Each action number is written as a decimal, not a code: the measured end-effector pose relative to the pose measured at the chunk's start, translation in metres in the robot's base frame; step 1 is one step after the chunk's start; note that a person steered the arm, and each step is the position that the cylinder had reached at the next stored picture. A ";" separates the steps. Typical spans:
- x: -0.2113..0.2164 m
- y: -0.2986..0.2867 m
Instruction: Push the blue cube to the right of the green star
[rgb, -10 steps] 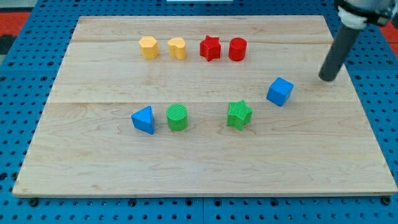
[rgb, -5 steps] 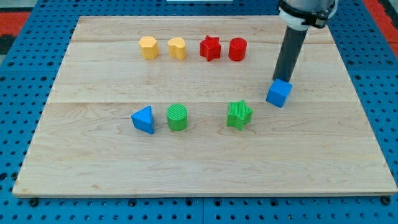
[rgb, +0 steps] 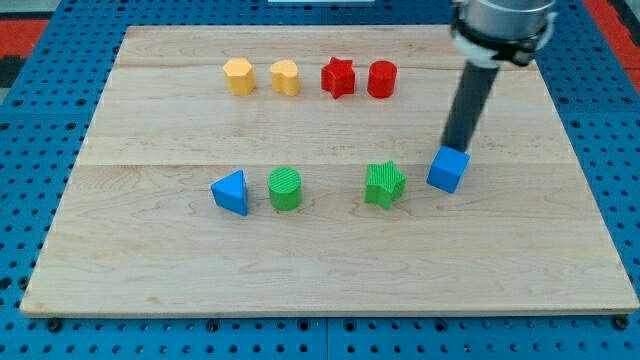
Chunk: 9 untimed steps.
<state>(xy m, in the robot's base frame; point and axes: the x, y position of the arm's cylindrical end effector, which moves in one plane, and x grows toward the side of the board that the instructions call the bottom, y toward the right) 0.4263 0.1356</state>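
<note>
The blue cube (rgb: 448, 169) sits on the wooden board (rgb: 320, 260), a short way to the right of the green star (rgb: 384, 184) and slightly higher in the view. My tip (rgb: 456, 149) is at the cube's upper edge, touching it from the view's top. The rod rises from there toward the view's top right.
A blue triangle (rgb: 231, 192) and a green cylinder (rgb: 285, 188) lie left of the star. Two yellow blocks (rgb: 239, 76) (rgb: 285, 77), a red star (rgb: 338, 77) and a red cylinder (rgb: 381, 79) form a row near the view's top.
My tip came in from the right to the cube's top edge, then pushed it down the view, closer to the green star's level.
</note>
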 end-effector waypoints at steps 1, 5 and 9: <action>0.010 -0.022; -0.002 0.103; -0.011 0.111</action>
<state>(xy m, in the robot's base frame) 0.4153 0.2462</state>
